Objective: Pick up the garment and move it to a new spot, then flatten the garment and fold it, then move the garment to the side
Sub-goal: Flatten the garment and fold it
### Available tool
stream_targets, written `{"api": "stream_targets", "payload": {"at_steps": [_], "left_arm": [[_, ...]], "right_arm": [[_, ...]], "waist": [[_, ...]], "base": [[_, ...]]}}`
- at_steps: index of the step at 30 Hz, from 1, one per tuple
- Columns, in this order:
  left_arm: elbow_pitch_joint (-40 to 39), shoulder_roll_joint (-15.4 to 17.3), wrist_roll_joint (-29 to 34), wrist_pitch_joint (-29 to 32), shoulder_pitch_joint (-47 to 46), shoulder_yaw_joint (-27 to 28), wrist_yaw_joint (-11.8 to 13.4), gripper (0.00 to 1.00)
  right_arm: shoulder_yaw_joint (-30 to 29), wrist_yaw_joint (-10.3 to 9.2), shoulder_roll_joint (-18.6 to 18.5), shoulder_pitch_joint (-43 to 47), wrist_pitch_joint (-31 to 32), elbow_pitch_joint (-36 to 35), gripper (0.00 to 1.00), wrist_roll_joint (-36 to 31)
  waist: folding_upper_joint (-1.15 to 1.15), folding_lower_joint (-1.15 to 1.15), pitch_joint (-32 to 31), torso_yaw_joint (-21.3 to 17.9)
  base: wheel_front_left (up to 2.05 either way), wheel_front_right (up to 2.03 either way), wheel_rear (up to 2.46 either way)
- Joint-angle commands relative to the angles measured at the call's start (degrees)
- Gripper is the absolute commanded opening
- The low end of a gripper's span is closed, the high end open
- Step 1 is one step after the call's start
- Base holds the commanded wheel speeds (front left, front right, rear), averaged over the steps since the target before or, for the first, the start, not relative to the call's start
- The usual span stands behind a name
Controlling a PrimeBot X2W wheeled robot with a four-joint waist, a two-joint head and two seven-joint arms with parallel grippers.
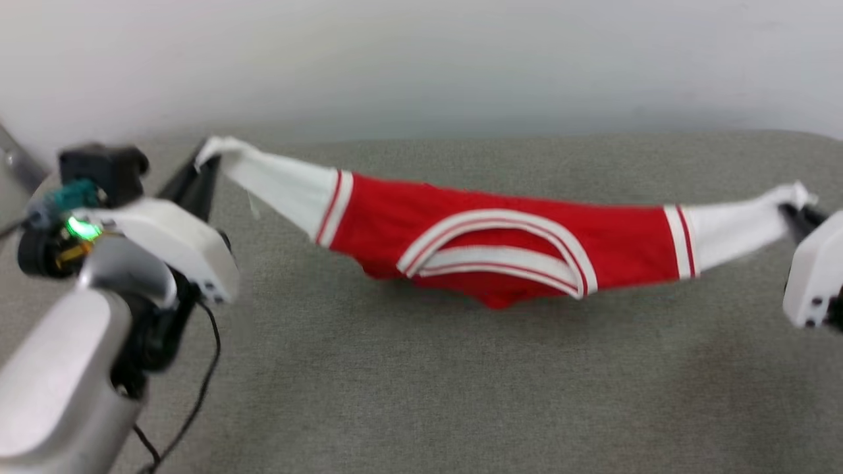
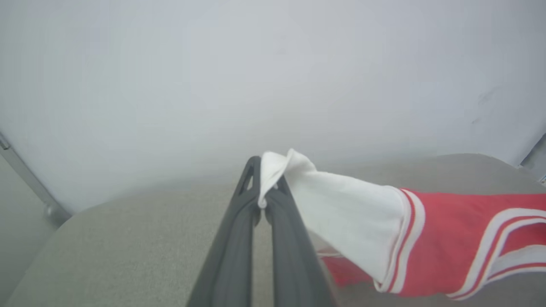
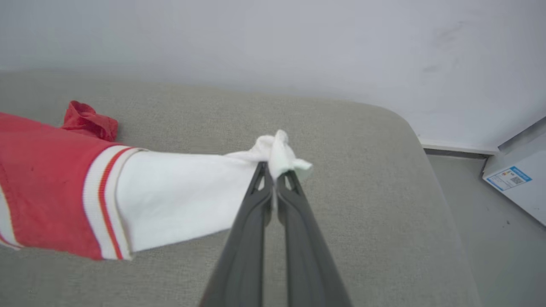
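- The left gripper (image 2: 261,189), with long, slim, dark fingers, has its jaws pressed together on the bunched white tip of one sleeve.
- The right gripper (image 3: 273,170) pinches the other sleeve's crumpled tip likewise.
- Between them the red jersey shirt (image 1: 500,224), soft knit with white sleeves and striped ribbed trim, hangs stretched; its sagging middle appears to touch the coarse grey fabric-covered counter (image 1: 421,382).

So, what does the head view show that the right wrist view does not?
Head view adds: the left gripper pinching one white sleeve, and the striped neckline of the garment, which hangs between both arms. Right wrist view adds: a labelled white box on the floor. Both: the right gripper shut on a white sleeve tip above the grey padded surface.
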Motion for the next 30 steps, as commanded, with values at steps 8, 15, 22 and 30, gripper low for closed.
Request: {"api": "stream_targets", "payload": {"at_steps": [8, 15, 22, 30], "left_arm": [[9.7, -2.33, 0.49, -2.77, -18.08, 2.37, -4.92, 0.0], [20.76, -3.95, 2.64, -6.54, -35.06, 4.04, -7.45, 0.0], [29.68, -3.36, 4.37, -9.66, -49.19, 5.72, -8.96, 0.0], [34.21, -2.57, 4.74, -12.78, -62.04, 7.43, -11.37, 0.0]], "right_arm": [[-0.2, -0.04, -1.4, -18.01, -5.83, 3.87, 0.0, -0.35], [0.75, -0.05, -2.47, -34.52, -11.53, 10.45, 0.0, -3.14], [4.98, -0.06, -3.76, -50.34, -19.14, 18.89, 0.0, -6.5], [8.58, -0.06, -3.95, -66.15, -28.6, 29.07, 0.0, -8.64]], "waist": [[0.0, 0.0, 2.06, -0.77], [0.0, 0.0, 9.05, -1.53], [0.0, 0.0, 17.44, -3.19], [0.0, 0.0, 28.75, -4.4]], "base": [[0.0, 0.0, 0.0], [0.0, 0.0, 0.0], [0.0, 0.0, 0.0], [0.0, 0.0, 0.0]]}}
